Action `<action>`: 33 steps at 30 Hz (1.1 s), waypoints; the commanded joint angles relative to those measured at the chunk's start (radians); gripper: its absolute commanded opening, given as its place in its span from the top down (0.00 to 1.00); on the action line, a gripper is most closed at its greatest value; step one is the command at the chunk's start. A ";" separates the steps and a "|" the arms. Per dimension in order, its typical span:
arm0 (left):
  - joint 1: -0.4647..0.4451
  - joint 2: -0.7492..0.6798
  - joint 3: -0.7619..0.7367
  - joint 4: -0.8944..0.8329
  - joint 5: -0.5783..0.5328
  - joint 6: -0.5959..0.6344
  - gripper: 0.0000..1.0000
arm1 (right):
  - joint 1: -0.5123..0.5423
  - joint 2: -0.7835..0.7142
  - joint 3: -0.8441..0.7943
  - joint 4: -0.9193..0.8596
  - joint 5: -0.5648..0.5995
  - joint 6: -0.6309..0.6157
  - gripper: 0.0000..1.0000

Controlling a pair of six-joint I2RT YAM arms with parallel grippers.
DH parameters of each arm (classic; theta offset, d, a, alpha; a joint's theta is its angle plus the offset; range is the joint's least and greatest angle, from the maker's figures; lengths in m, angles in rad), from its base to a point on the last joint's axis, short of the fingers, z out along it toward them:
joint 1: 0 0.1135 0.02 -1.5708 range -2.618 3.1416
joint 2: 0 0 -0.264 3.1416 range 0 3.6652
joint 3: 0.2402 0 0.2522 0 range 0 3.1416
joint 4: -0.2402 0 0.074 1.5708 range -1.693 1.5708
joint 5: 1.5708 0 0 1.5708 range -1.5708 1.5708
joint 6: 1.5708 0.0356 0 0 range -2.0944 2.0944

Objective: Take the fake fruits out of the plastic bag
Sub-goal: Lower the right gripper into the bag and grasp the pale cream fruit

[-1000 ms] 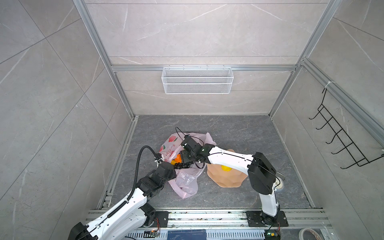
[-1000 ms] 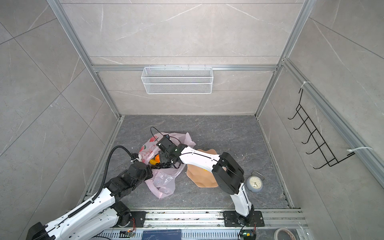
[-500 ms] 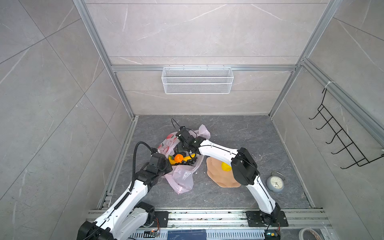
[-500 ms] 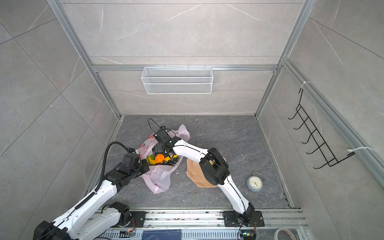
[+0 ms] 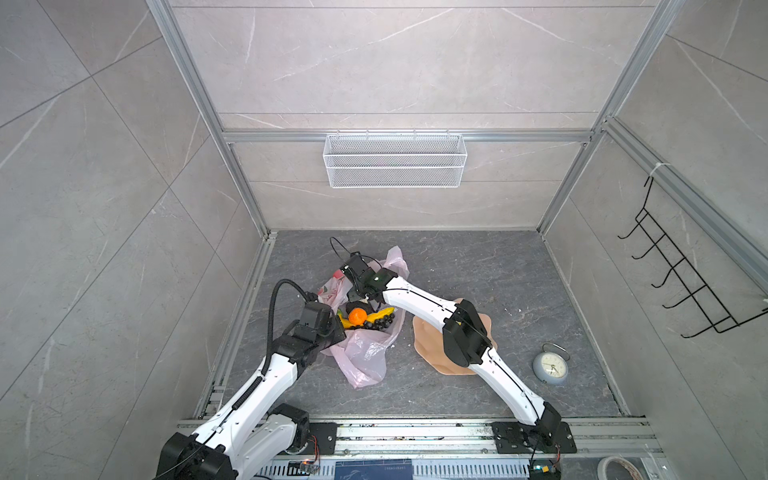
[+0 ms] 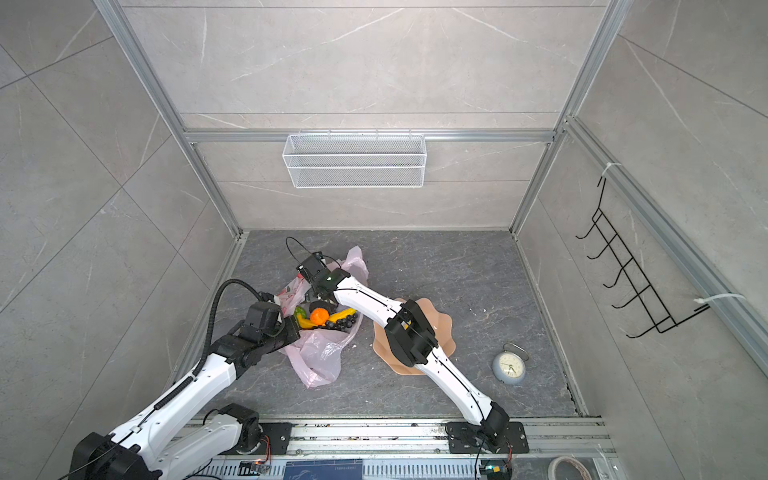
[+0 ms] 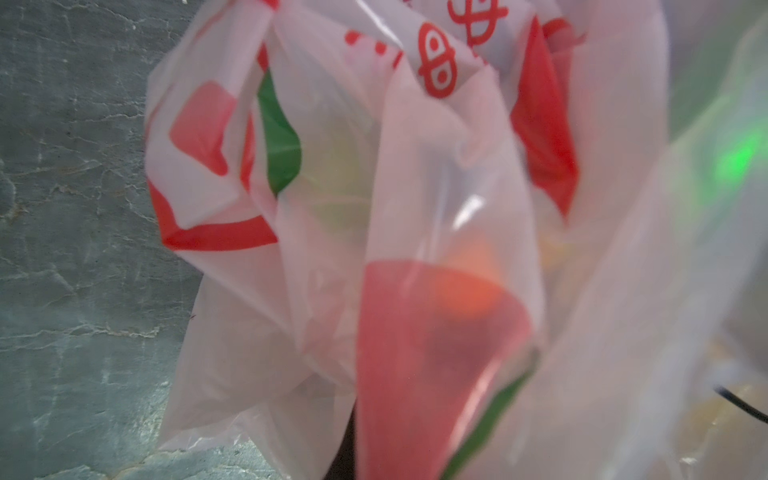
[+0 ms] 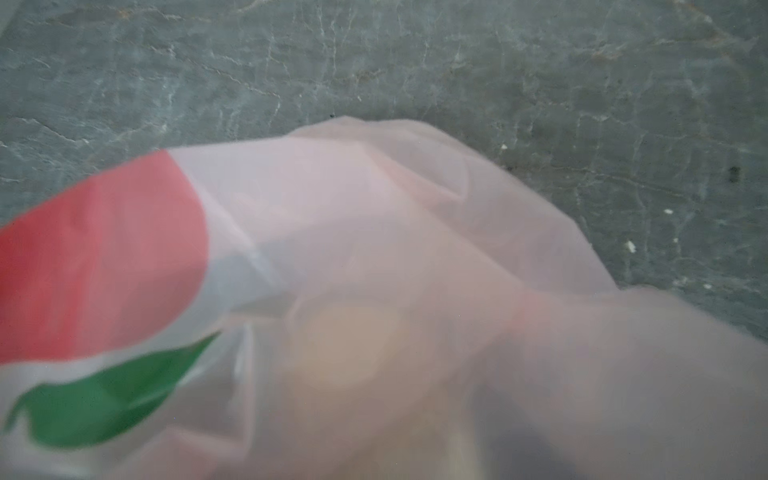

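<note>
The plastic bag (image 5: 365, 357) (image 6: 318, 357), pale pink with red prints, lies crumpled on the grey floor with its mouth spread open. Fake fruits show inside in both top views: an orange (image 5: 357, 317) (image 6: 319, 316), a yellow banana (image 5: 384, 312) and dark grapes (image 5: 381, 322). My left gripper (image 5: 337, 328) is shut on the bag's near-left rim. My right gripper (image 5: 357, 296) reaches down into the mouth from the far side, its jaws hidden. Bag film (image 7: 332, 208) (image 8: 374, 228) fills both wrist views, and an orange blur shows through it in the left wrist view.
A peach scalloped plate (image 5: 428, 345) lies right of the bag, partly under my right arm. A small alarm clock (image 5: 550, 368) sits further right. A white wire basket (image 5: 395, 160) hangs on the back wall and a black hook rack (image 5: 681, 282) on the right wall.
The right gripper moved left and back over the bag mouth. The left gripper shifted the rim slightly back and left. The mouth spread wider, exposing more fruit, and the clock came fully into view in the top left view.
</note>
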 commanded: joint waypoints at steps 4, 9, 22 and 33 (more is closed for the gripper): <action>0.009 -0.003 -0.015 0.022 0.031 0.003 1.00 | -0.003 0.079 0.107 -0.113 0.019 -0.015 0.21; 0.009 -0.006 -0.020 0.022 0.028 0.000 1.00 | -0.003 0.060 0.104 -0.124 0.022 -0.016 0.32; 0.009 0.007 -0.016 0.011 0.022 0.005 1.00 | 0.018 -0.134 -0.074 -0.061 0.038 -0.052 0.39; 0.009 0.031 -0.006 0.007 0.013 0.005 1.00 | 0.036 -0.367 -0.363 0.066 0.018 -0.054 0.37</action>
